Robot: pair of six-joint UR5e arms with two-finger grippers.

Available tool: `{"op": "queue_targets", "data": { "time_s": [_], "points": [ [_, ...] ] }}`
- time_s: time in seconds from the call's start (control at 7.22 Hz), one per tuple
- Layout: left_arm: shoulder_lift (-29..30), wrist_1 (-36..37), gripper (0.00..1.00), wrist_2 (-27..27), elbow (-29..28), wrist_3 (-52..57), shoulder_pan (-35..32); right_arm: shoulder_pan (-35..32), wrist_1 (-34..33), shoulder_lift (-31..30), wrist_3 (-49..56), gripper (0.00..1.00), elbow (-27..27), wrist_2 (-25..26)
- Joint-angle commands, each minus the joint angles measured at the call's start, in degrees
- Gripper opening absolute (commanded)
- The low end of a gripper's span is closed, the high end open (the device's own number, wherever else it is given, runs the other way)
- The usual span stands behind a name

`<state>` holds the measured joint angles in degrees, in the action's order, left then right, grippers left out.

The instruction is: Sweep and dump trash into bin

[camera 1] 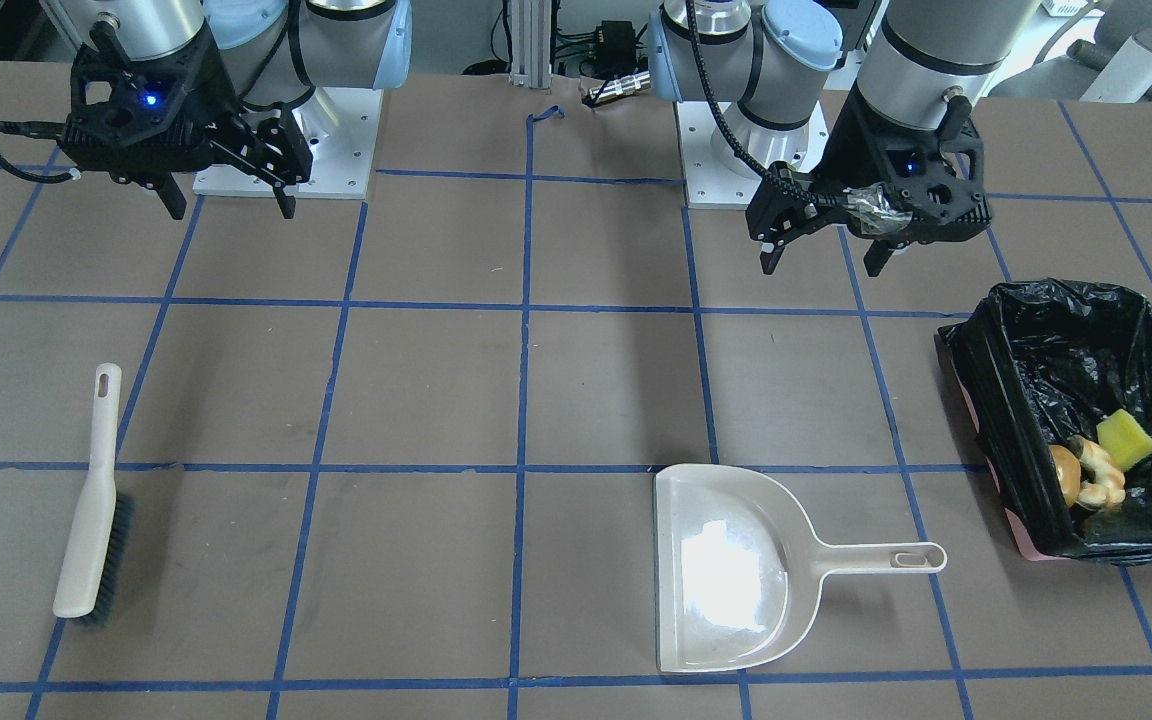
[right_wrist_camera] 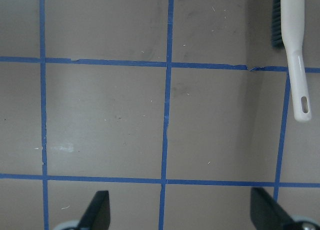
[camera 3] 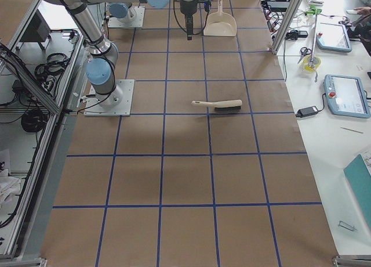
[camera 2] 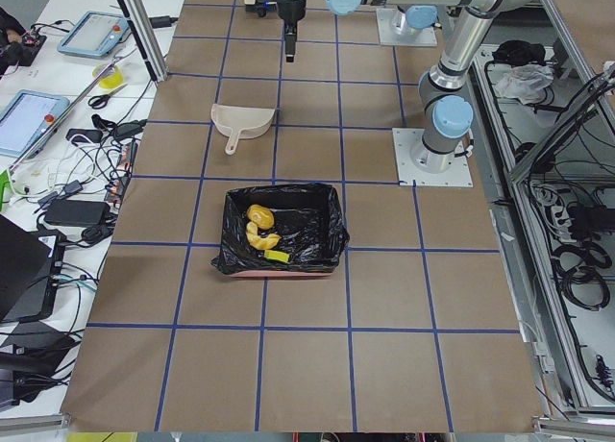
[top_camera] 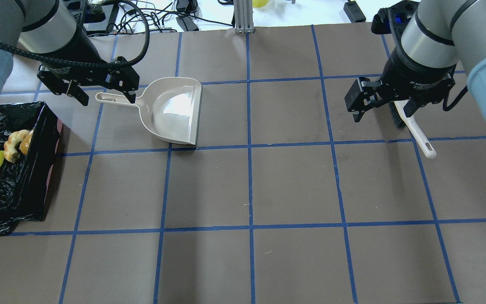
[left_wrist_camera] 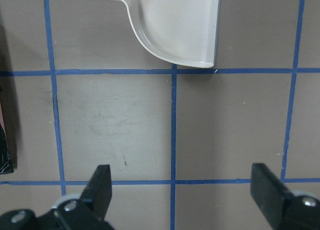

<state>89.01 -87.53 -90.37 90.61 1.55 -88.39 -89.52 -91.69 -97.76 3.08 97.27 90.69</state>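
Note:
The bin (camera 1: 1036, 420), pink with a black bag, stands at the table's end on my left; it also shows in the overhead view (top_camera: 36, 169). Inside lie the yellow sponge chunk (camera 1: 1126, 438), the golden-brown lump (camera 1: 1064, 472) and the pale crescent slice (camera 1: 1101, 470). The beige dustpan (camera 1: 726, 570) lies flat and empty on the table. The brush (camera 1: 91, 500) lies flat on my right side. My left gripper (camera 1: 821, 262) is open and empty, raised above the table near the dustpan's handle (top_camera: 110, 98). My right gripper (camera 1: 228, 212) is open and empty, raised beside the brush (top_camera: 411, 126).
The table is brown with a blue tape grid. Both arm bases (camera 1: 286, 150) stand at its robot side. Cables and devices (top_camera: 175, 17) lie beyond the far edge. In the left wrist view the dustpan (left_wrist_camera: 180, 25) lies ahead; in the right wrist view the brush (right_wrist_camera: 294, 45) lies at the top right.

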Motion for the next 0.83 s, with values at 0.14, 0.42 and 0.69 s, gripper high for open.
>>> {"op": "queue_targets", "data": {
  "time_s": [0.14, 0.42, 0.69],
  "points": [
    [0.7, 0.1, 1.0, -2.4, -1.5, 2.2, 0.0, 0.0, -0.2, -0.2, 0.0, 1.0, 0.0, 0.1],
    [0.9, 0.0, 1.0, -1.1, -1.4, 2.0, 0.0, 0.0, -0.2, -0.1, 0.1, 1.0, 0.1, 0.1],
    [0.8, 0.0, 1.0, 1.7, -0.8, 1.4, 0.1, 0.0, -0.4, 0.3, 0.5, 1.0, 0.1, -0.2]
  ]
}}
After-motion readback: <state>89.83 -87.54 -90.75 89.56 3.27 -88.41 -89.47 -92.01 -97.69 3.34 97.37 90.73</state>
